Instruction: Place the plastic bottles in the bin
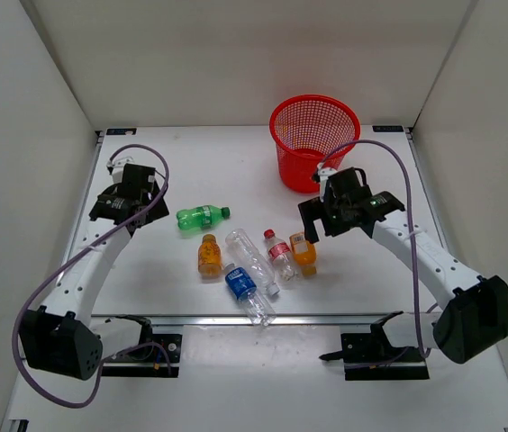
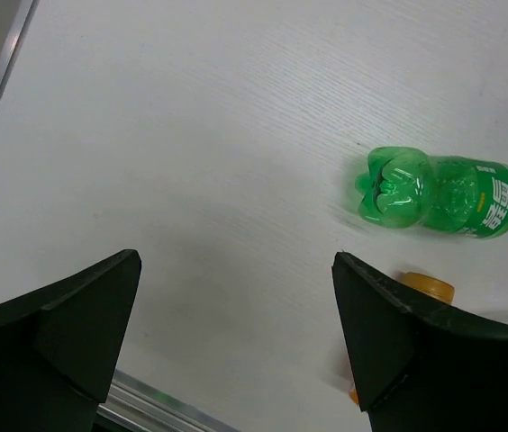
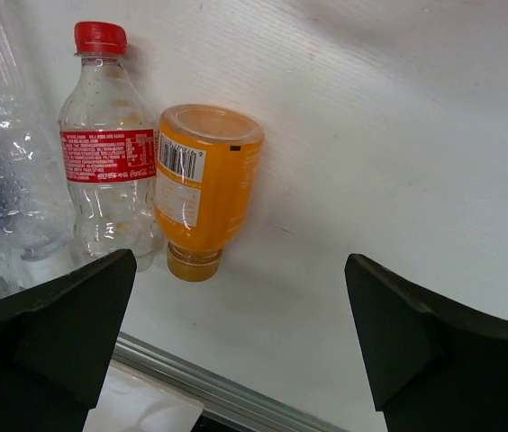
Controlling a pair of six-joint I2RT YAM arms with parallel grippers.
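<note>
Six plastic bottles lie on the white table. The green bottle point(image 1: 202, 217) lies apart on the left, with an orange bottle point(image 1: 209, 255) just below it. The large clear bottle point(image 1: 252, 261), the blue-label bottle point(image 1: 247, 290), the red-label bottle point(image 1: 280, 255) and a second orange bottle point(image 1: 303, 252) lie together. The red mesh bin point(image 1: 313, 142) stands at the back right. My left gripper point(image 1: 130, 209) is open and empty, left of the green bottle point(image 2: 443, 193). My right gripper point(image 1: 324, 220) is open and empty, just right of the second orange bottle point(image 3: 204, 189) and the red-label bottle point(image 3: 105, 162).
White walls close in the table on the left, back and right. A metal rail point(image 1: 263, 319) runs along the table's near edge, just below the blue-label bottle. The right arm's wrist passes close to the front of the bin.
</note>
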